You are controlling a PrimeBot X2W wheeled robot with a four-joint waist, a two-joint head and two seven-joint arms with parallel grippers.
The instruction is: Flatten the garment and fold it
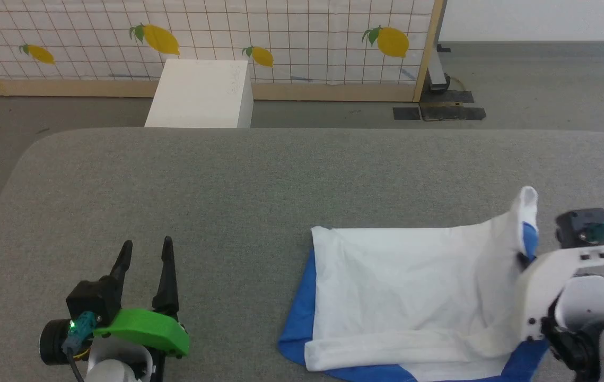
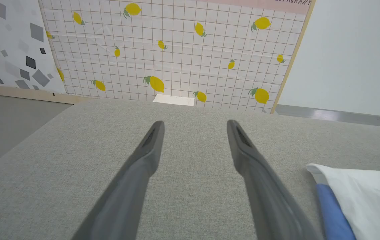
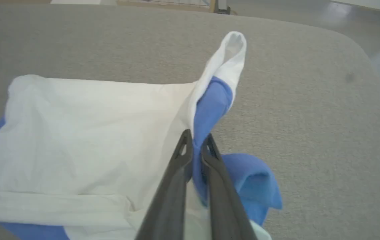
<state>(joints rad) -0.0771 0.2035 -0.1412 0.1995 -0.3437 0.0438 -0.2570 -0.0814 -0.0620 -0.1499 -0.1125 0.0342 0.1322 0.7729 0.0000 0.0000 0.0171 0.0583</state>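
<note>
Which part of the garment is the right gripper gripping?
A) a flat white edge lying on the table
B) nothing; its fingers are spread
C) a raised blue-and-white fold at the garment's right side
C: the right gripper is shut on a blue-and-white fold of the garment, held up off the table.

The garment (image 1: 402,281) is seen as soft, matt cloth, lightly creased. The table (image 1: 227,185) is covered in a coarse grey woven fabric. The fingers (image 2: 143,160) of the left gripper (image 2: 195,122) are finished in smooth, dark matt plastic.
</note>
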